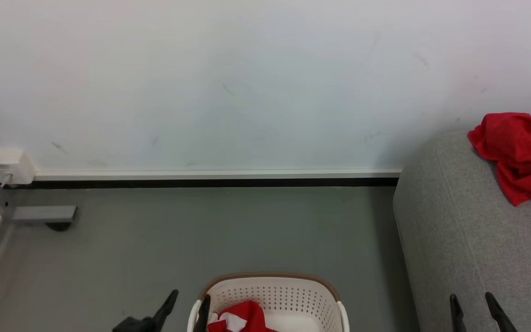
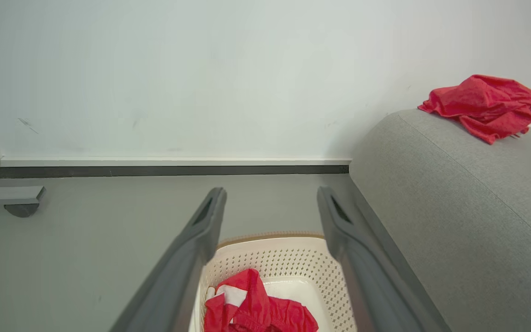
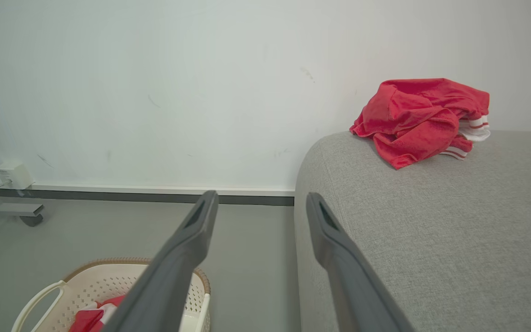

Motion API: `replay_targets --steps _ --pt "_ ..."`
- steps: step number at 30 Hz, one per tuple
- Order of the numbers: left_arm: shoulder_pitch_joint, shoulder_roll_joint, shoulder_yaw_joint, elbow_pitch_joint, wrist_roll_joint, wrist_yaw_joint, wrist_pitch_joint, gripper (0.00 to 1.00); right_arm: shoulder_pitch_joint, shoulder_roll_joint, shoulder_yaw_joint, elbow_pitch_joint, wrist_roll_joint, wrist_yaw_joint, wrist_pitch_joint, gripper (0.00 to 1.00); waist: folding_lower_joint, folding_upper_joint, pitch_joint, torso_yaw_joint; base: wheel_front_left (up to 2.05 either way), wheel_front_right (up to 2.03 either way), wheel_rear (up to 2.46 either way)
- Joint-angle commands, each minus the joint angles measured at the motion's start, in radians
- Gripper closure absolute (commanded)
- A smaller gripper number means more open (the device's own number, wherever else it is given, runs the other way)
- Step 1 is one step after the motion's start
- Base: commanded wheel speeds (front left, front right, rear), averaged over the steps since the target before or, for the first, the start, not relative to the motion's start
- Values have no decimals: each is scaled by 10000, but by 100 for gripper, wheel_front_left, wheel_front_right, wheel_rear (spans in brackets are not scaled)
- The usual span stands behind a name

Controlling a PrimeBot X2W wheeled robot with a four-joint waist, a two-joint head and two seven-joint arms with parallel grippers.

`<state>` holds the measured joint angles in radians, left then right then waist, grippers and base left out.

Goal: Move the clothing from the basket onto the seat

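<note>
Down in the basket (image 1: 270, 295): red-and-white clothing (image 1: 242, 318) lies bunched on the bottom, toward its left side; basket stands on the floor (image 1: 201, 230), just beside the seat (image 1: 468, 240)
On the seat: one red garment (image 1: 519, 152) already heaped near the wall (image 1: 247, 92); task judged part-done
Left jaws: spread wide, empty; poised above the basket's left side
Right jaws: spread wide, empty; above the seat
Handling: soft, light, limp; likely to drape and trail, may catch on the rim; not fragile
Hold: pinch the raised red fold at the top of the heap; take enough cloth that it cannot slip; lift clear of the rim before swinging to the seat
</note>
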<state>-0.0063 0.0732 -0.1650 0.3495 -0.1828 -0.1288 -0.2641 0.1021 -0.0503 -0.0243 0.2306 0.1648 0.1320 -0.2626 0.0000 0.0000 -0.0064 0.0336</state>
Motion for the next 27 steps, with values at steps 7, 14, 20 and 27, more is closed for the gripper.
replay_targets --steps 7,14,20,27 --pt "-1651 253 -1428 770 -170 -17 3 0 -963 -3 -104 -640 -211 -26 -33 0 0 0 1483 -325 0 0 0" --pt "-3703 260 -2782 2003 -379 -3 737 0 -2117 -3 -172 -1450 -212 -26 -16 0 0 0 3375 -694 0 0 0" --pt "-5320 309 -3500 3162 -363 0 1613 0 -3211 -2 -64 -2127 -141 -26 -16 0 0 0 5067 -1074 0 0 0" --pt "-6870 345 -3964 4272 -445 0 2438 0 -4382 0 47 -2861 120 -26 -16 0 0 0 6796 -1462 0 0 0"
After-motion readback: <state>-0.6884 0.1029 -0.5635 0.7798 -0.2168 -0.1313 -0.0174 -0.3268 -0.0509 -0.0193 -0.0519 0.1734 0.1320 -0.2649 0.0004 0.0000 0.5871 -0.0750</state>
